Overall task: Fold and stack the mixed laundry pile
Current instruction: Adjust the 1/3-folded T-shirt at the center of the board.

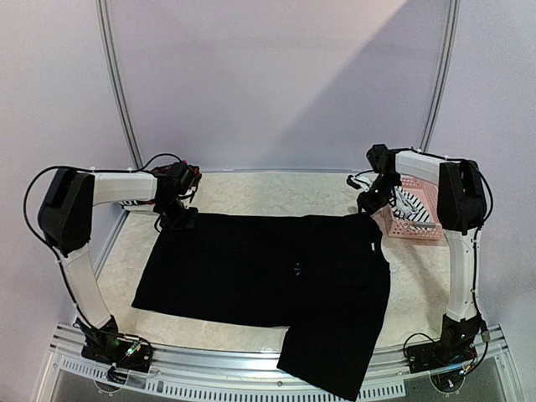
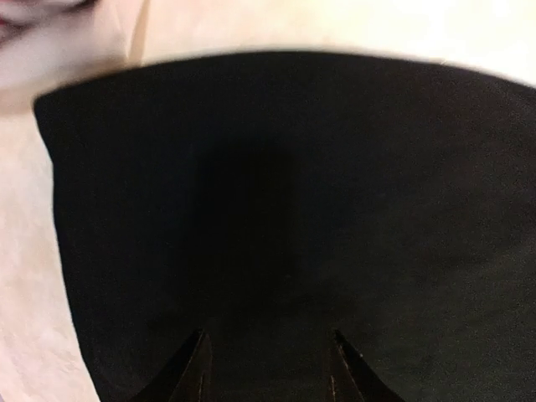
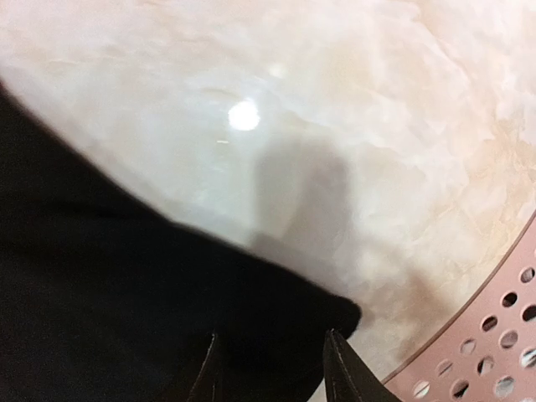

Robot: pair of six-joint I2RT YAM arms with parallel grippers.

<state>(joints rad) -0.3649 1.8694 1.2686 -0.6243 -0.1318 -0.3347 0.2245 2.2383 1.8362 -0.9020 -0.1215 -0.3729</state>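
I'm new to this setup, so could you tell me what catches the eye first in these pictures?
The large black T-shirt dominates, spread flat across the pale table, with one sleeve draped over the near edge. The left gripper and right gripper hover open over its two far corners. At the far right stands a pink basket with a striped garment inside.

Top view: bright, even light; a diagonal shadow crosses the back wall. Right wrist view: glare spot on the table, soft focus. Left wrist view: blurred; black T-shirt lacks detail
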